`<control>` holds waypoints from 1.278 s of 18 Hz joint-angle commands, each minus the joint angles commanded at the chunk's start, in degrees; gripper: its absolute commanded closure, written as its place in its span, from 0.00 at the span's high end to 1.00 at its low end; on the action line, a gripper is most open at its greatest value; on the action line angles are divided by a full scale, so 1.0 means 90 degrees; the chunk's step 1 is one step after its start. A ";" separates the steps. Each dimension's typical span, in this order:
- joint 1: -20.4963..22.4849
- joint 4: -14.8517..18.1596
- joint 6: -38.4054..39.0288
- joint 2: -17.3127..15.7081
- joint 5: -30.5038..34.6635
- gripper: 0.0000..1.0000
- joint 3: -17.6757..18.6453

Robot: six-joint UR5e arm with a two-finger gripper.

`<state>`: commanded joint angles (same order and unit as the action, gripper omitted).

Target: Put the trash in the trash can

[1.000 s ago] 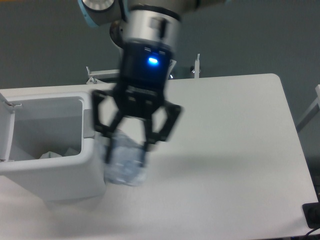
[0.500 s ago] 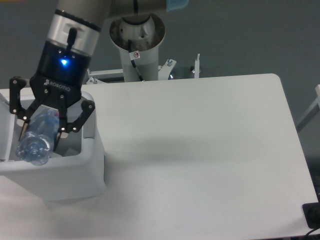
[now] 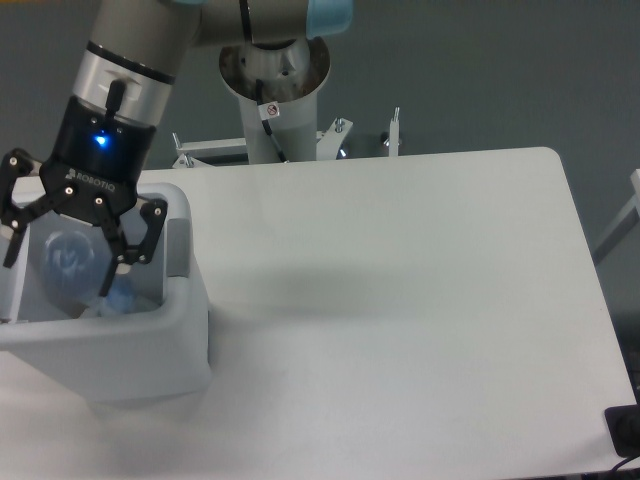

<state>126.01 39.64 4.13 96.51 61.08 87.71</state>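
Note:
The trash can (image 3: 120,350), a white boxy bin with a grey inside, stands at the table's left edge. My gripper (image 3: 60,265) hangs over its opening with the fingers spread wide apart. The trash in view is a crushed clear plastic bottle (image 3: 70,270), blurred, lying low inside the bin between and below the fingers. Its blue cap (image 3: 122,298) points toward the bin's front right wall. The fingers do not appear to touch the bottle.
The white table (image 3: 400,300) stretches to the right of the bin. The arm's base column (image 3: 275,80) rises behind the table's back edge, with metal brackets (image 3: 395,130) beside it. A dark object (image 3: 625,430) sits past the table's lower right corner.
The gripper carried the bottle left from the bin's outer side to above the opening. Its fingers have since spread and the bottle has dropped lower into the bin.

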 joint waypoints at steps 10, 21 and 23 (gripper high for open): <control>0.2326 0.0068 -0.0817 -0.0343 0.0448 1.00 -0.0048; 0.2659 0.1374 -0.5699 -0.0508 0.3319 1.00 0.0411; 0.2669 0.1640 -0.5946 -0.0577 0.3447 1.00 0.0411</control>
<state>150.03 54.39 -49.39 91.32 92.11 91.41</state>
